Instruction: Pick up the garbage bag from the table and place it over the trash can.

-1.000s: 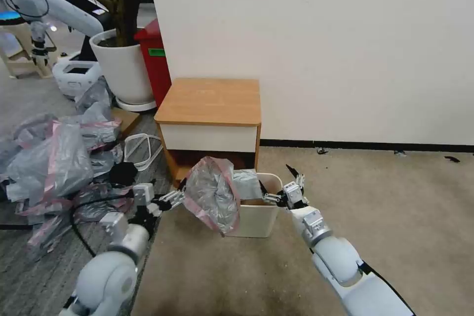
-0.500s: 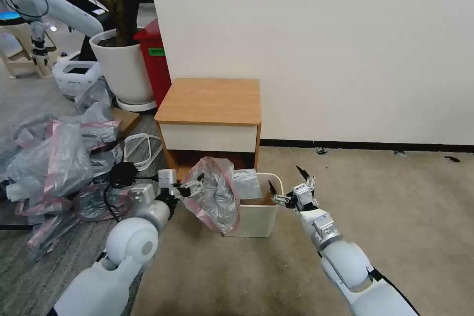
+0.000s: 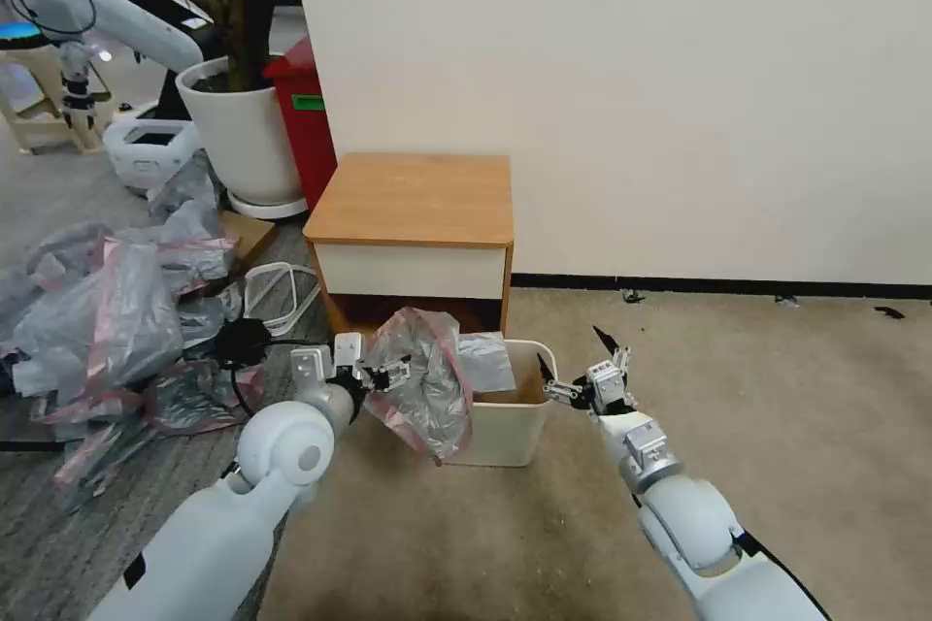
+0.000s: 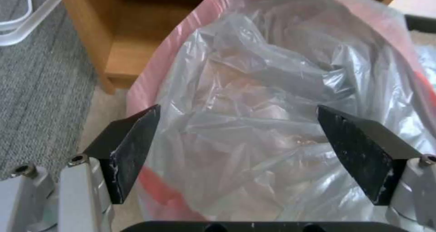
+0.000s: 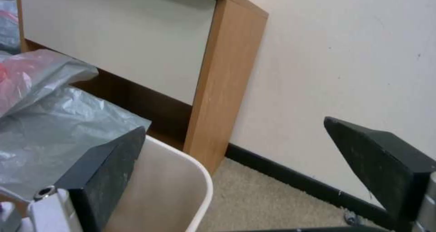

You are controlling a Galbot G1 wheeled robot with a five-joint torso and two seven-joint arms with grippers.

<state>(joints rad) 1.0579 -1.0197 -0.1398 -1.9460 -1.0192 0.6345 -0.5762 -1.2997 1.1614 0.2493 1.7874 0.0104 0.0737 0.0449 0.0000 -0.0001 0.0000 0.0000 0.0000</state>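
Nearest in, the left gripper (image 3: 396, 375) sat low at the trash can's (image 3: 510, 437) left side, jaws spread wide, nothing pinched. The garbage bag (image 3: 424, 388) billowed directly ahead of it, draped over the can's left rim, its pink band running top to bottom. Left arm reached low from the side, clearly the closer. The right gripper (image 3: 580, 372) hovered wide open off the right rim. Behind, the table (image 3: 417, 199) stood bare.

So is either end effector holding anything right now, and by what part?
Nothing is held. Left end effector is open at the garbage bag; right end effector is open beside the trash can.
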